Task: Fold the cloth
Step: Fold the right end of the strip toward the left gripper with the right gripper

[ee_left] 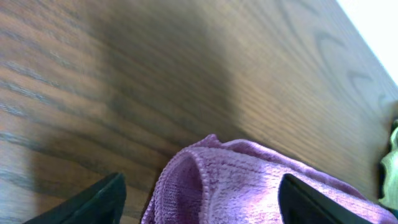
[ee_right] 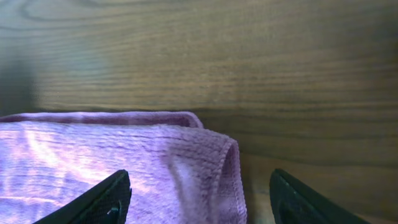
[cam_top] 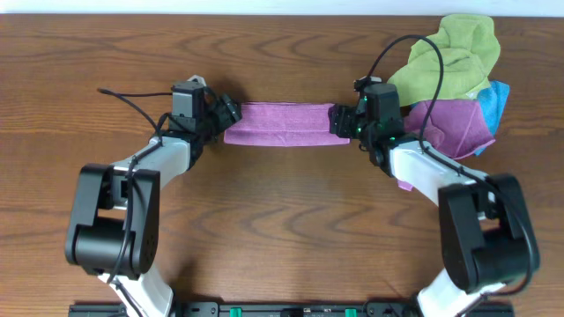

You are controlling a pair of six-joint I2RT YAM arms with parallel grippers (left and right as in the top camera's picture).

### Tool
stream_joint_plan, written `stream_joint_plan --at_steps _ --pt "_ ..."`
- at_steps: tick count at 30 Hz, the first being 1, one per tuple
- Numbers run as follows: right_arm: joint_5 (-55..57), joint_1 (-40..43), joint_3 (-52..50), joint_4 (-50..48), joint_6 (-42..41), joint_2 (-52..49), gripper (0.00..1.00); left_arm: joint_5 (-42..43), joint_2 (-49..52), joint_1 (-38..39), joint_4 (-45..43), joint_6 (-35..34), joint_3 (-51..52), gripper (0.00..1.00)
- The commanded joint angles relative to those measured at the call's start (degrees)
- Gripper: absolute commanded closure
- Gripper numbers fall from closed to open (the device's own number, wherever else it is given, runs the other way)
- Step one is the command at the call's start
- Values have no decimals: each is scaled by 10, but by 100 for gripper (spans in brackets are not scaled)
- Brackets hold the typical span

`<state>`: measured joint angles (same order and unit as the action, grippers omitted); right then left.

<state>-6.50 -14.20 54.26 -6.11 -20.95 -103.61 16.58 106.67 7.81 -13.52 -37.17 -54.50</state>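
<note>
Lying folded, purple cloth [cam_top: 282, 123] spans between both parted jaws.

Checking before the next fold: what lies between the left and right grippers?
Only the folded purple cloth, spanning from left gripper to right gripper, in the overhead view.

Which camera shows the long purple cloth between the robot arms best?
The overhead view. It shows the whole purple cloth, end to end, as a flat strip. The left wrist view shows only one bunched end, and the right wrist view only the other folded end.
</note>
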Motion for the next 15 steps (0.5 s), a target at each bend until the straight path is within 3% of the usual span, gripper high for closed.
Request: stream_joint_plan --at_steps 1,2,3,7,15 --pt "-9 -1 10 23 -14 42 27 14 -52 -11 -3 14 -8 57" --pt "-10 -1 10 36 -22 49 26 20 -61 -11 -2 14 -8 82" --pt "-14 -1 10 47 -29 54 26 33 -66 -11 -3 12 -8 94" --pt "-47 -1 10 68 -51 59 25 78 -66 -5 0 -14 -8 94" --pt "-14 -1 9 84 -95 56 20 37 1 49 -8 -14 -9 94"
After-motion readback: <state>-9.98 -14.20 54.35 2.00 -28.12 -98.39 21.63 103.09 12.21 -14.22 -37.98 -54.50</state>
